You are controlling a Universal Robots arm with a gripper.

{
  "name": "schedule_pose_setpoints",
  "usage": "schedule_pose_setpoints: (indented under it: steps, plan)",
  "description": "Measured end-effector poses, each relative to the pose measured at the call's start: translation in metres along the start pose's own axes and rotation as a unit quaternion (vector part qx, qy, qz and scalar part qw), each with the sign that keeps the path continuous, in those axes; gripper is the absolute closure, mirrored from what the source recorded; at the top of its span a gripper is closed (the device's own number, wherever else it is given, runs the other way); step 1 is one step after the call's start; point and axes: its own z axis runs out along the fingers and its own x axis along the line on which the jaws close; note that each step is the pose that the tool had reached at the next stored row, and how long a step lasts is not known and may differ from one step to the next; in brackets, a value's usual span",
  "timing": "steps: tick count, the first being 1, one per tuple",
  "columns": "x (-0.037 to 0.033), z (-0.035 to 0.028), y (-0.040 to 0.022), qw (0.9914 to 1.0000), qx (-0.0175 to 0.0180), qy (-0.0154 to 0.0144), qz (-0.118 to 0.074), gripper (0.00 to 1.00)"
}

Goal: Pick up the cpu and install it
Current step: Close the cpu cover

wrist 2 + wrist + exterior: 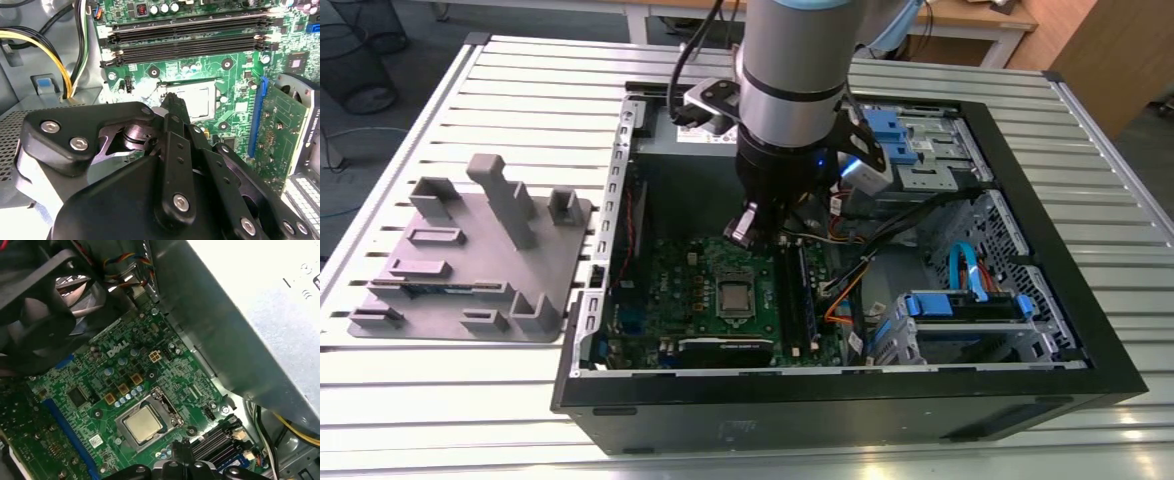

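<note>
So the cpu (143, 422) is already sitting in its socket on the green motherboard (100, 390). In the first wrist view it's a flat square with a pale, matte silver-grey top, framed by a thin metal socket bracket. In the second wrist view the same chip (197, 101) shows as a bright, almost white square just past the tip of the gripper (174, 102), and in the exterior view it's a small grey square (736, 296) low in the middle of the board.

The gripper is all black, chunky linkage plates with shiny round screw heads. Its fingers come together into one narrow tip, so the jaws look pressed together with nothing between them. That tip hangs close above the socket's edge; whether it touches, I can't tell.

In the exterior view the arm (790, 90), a smooth silver-grey cylinder with a black wrist, reaches straight down into the open black PC case (854, 400), upper middle of the frame. The case sits on a ribbed metal table (494, 400). At the frame's left there's a grey plastic fixture plate (467, 260) with blocky uprights.

Long black RAM slots (190, 42) run across the top of the second wrist view, and yellow and black cables (60, 65) loop at upper left.
</note>
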Motion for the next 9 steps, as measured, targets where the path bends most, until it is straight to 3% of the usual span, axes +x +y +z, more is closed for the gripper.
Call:
schedule_pose_setpoints:
  steps: [5, 9]
  plan:
    - [0.0, 0.0001, 0.0, 0.99999, 0.0023, 0.0032, 0.0, 0.89]
    - [0.0, 0.0001, 0.0, 0.99999, 0.0024, 0.0032, 0.0, 0.89]
